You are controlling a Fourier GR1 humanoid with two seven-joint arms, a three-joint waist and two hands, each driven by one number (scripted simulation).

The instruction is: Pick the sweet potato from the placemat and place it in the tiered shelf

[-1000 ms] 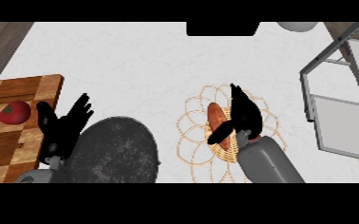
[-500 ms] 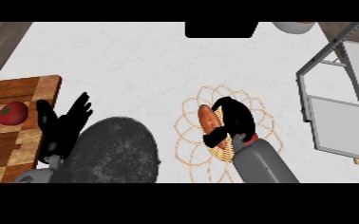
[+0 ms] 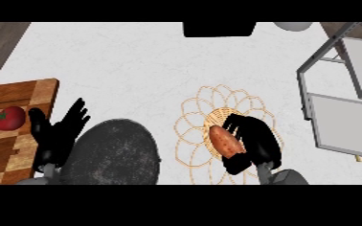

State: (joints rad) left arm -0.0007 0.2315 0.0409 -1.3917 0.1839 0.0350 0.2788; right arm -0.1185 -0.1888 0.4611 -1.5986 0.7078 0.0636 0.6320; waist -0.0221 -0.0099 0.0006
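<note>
The orange-brown sweet potato (image 3: 225,141) is held just above the woven wicker placemat (image 3: 200,106) in the lower middle of the head view. My right hand (image 3: 253,142) is curled round the sweet potato from its right side, fingers over its top and thumb below. The tiered shelf (image 3: 329,100), a grey metal frame with pale trays, stands at the right edge. At the lower left my left hand (image 3: 60,131) rests open, fingers up, beside the wooden board.
A wooden cutting board (image 3: 25,119) with a red tomato (image 3: 11,118) sits at the left edge. A dark round shape (image 3: 109,155) fills the lower left. A black object (image 3: 219,28) and a pale bowl (image 3: 293,26) stand at the counter's far edge.
My right hand has gone from closing on the sweet potato to holding it slightly lifted. The left hand has stayed put.
</note>
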